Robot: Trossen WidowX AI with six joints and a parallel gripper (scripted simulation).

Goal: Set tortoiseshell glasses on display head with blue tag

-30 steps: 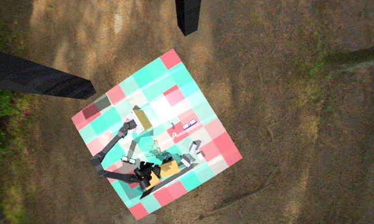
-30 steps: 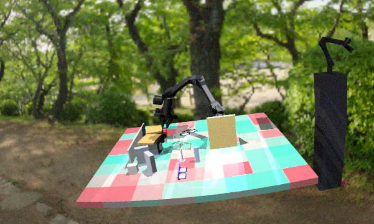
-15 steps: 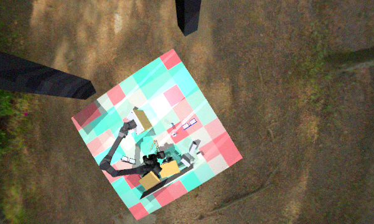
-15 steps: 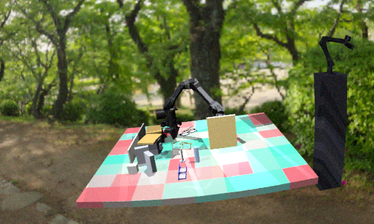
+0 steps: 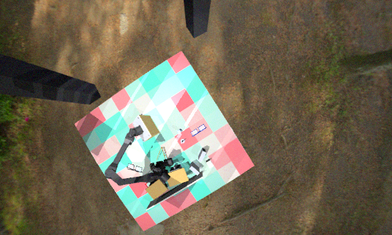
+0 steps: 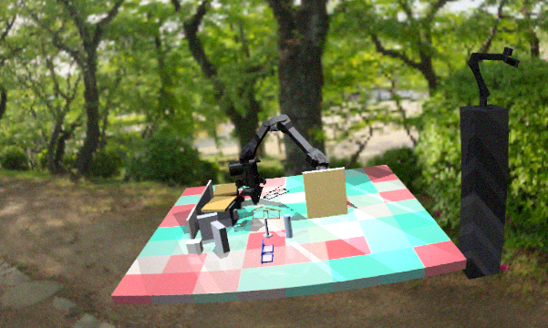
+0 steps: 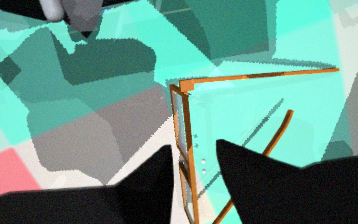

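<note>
- While the gripper [image 5: 165, 163] [image 6: 255, 199] [image 7: 193, 149] is partly open, holding nothing, the tortoiseshell glasses' [image 5: 163, 148] [image 6: 266, 210] [image 7: 188, 125] front lines up with its finger gap.
- Blue-framed glasses [image 5: 198, 130] [image 6: 267, 253] lie well apart from it.

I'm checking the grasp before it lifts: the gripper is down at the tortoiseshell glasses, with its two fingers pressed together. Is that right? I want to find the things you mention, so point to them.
Not quite: the gripper [image 5: 164, 160] [image 6: 256, 200] [image 7: 193, 149] is down at the tortoiseshell glasses [image 5: 163, 147] [image 6: 266, 210] [image 7: 187, 120], but its two fingers stand apart, as the wrist view shows.

Two tan boxes [image 5: 179, 177] [image 6: 221, 203] and a panel [image 5: 175, 191] [image 6: 200, 210] crowd one side of the gripper [image 5: 162, 166] [image 6: 255, 199] [image 7: 194, 145], while toward the upright board [image 5: 149, 126] [image 6: 325, 193] a gap opens, partly occupied by the glasses [image 5: 163, 148] [image 7: 188, 120].
</note>
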